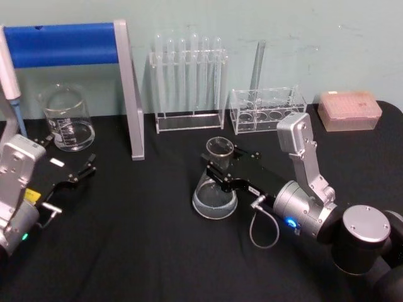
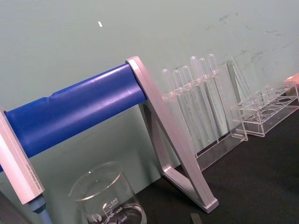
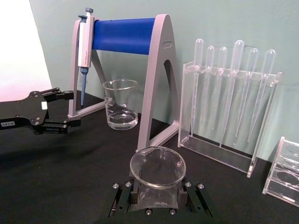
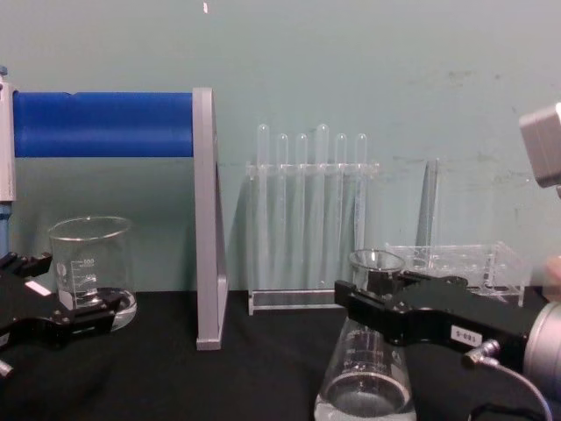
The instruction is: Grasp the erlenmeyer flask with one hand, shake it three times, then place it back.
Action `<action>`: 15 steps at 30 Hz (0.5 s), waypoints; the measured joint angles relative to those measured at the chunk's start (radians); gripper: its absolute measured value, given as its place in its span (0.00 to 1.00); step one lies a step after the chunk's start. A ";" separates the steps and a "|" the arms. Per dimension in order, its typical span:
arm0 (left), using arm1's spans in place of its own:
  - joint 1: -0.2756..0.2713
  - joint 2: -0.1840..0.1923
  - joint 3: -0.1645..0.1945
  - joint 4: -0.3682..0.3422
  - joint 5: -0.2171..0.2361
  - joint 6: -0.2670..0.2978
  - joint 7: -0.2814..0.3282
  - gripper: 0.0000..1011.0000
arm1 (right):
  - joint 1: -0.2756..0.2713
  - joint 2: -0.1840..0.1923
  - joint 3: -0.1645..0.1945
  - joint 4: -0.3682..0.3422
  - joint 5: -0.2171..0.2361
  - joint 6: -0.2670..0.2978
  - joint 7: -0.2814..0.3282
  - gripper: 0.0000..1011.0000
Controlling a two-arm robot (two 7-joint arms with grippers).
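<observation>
Now pinching the erlenmeyer flask (image 1: 214, 196) by its neck with the right gripper (image 1: 218, 165), pressing on the glass from both sides just under the flared rim. Looking like the place-back step, with the wide base sitting on the black table (image 1: 138, 251) near the middle. Calling next for opening the right gripper, leaving the flask on the table. Idling at the left with the left gripper (image 1: 68, 156) spread, just before the beaker (image 1: 66, 119). Backing onto the pipette stand (image 1: 129, 94) and tube rack (image 1: 189, 82).

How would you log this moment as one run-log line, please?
right gripper: shut on flask neck | flask: upright, liquid in base | left gripper: open, idle by beaker
</observation>
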 joint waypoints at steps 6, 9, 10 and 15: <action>0.000 0.000 0.000 0.000 0.000 0.000 0.000 0.99 | -0.004 -0.002 0.001 0.002 0.000 -0.007 0.000 0.44; 0.000 0.000 0.000 0.000 0.000 0.000 0.000 0.99 | -0.004 -0.002 0.001 0.002 0.000 -0.010 0.000 0.44; 0.000 0.000 0.000 0.000 0.000 0.000 0.000 0.99 | -0.004 -0.002 0.001 0.002 0.000 -0.010 0.000 0.44; 0.000 0.000 0.000 0.000 0.000 0.000 0.000 0.99 | -0.004 -0.003 0.000 0.006 -0.005 -0.014 0.000 0.44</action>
